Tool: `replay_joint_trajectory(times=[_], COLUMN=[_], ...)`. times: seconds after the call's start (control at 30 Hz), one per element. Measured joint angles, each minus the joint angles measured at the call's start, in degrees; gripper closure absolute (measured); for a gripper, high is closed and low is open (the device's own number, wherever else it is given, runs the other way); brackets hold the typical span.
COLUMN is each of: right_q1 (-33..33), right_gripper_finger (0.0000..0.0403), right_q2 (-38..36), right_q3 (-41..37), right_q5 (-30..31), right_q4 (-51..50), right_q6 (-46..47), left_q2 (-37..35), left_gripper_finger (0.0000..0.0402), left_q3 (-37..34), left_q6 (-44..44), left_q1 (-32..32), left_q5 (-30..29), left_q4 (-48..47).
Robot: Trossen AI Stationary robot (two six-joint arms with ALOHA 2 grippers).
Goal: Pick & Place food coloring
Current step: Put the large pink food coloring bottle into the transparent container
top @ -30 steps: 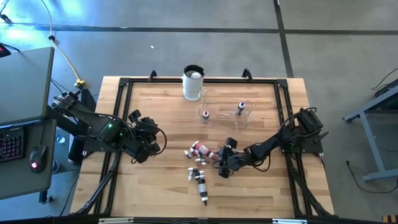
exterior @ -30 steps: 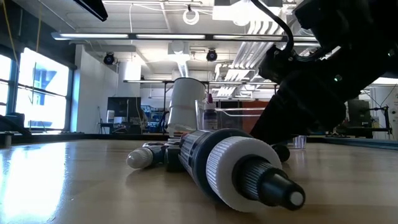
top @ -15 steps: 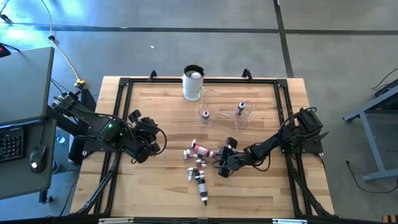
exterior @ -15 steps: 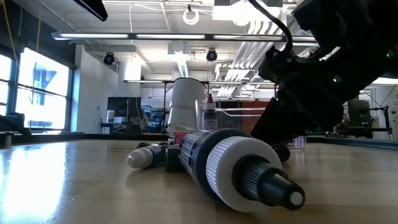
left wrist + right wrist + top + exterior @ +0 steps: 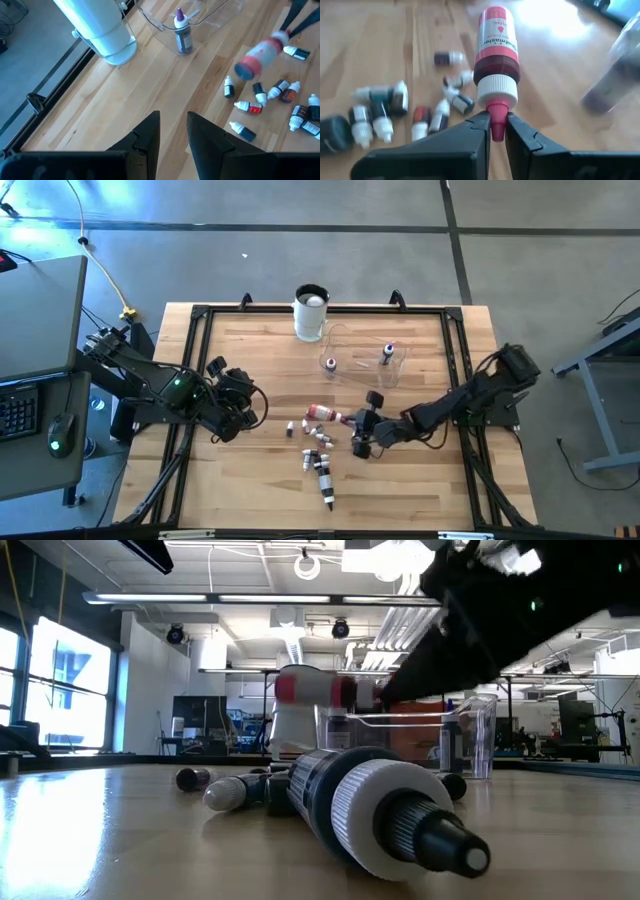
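Observation:
My right gripper is shut on a red food coloring bottle with a white collar and pink nozzle, held above the middle of the table. Several more small bottles lie on their sides on the wood below and nearer; a larger dark one lies closest to the near edge. Two bottles stand in the clear bowl. My left gripper waits above the table's left part, its fingers a narrow gap apart with nothing between them. My right gripper pinches the bottle's pink nozzle tip between its two fingertips. The fingers come from the table's right, slanting slightly down, in line with the bottle. The bottle sticks out beyond them toward the table's left, about level and lifted clear of the table.
A tall white cup stands at the far edge, left of the clear bowl. A black frame runs around the wooden top. Bare wood lies between my left gripper and the loose bottles.
My right gripper has risen and drawn a little toward the far edge with the red bottle. The bottle lay on the table among the others a second ago; now it is lifted clear and about level. A few loose bottles beside it have shifted.

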Motion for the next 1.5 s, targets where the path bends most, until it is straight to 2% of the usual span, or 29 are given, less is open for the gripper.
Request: replay_joint_trajectory(times=[0.13,0.2,0.37,0.5,0.63,0.83,1.0,1.07,1.5], right_q1=[-0.67,-1.22,-4.24,-8.57,-13.91,-20.12,-23.50,-24.44,-29.33], right_gripper_finger=[0.0372,0.0372,0.0372,0.0372,0.0372,0.0369,0.0372,0.0368,0.0365], right_q2=[-8.18,-12.08,-17.73,-16.45,-12.43,-4.11,0.75,2.26,7.49], right_q3=[0.06,1.20,11.47,24.52,35.40,42.87,43.30,43.32,43.41], right_q5=[2.35,5.00,7.37,5.98,-0.73,-11.18,-20.10,-21.75,-22.19], right_q4=[-6.67,-13.10,-35.13,-57.39,-76.93,-98.50,-105.24,-105.83,-106.87], right_q6=[-2.90,-3.35,-7.03,-7.53,-3.25,-1.19,-5.58,-7.46,-25.66], left_q2=[0.00,0.00,0.00,0.00,0.00,0.00,0.00,-0.01,0.00], left_gripper_finger=[0.0307,0.0307,0.0307,0.0307,0.0307,0.0307,0.0307,0.0307,0.0307], left_q3=[0.00,0.00,0.00,0.00,0.00,-0.02,-0.02,-0.02,-0.02], left_q6=[-0.01,0.00,0.00,0.00,0.00,0.46,0.69,1.26,1.53], left_q1=[0.00,0.01,0.00,0.00,0.02,0.00,0.01,0.00,0.02], left_q5=[0.00,0.00,0.00,-0.02,-0.04,-0.07,-0.08,-0.09,-0.17], left_q4=[0.00,0.00,0.04,0.07,0.09,0.04,-0.04,-0.02,0.00])
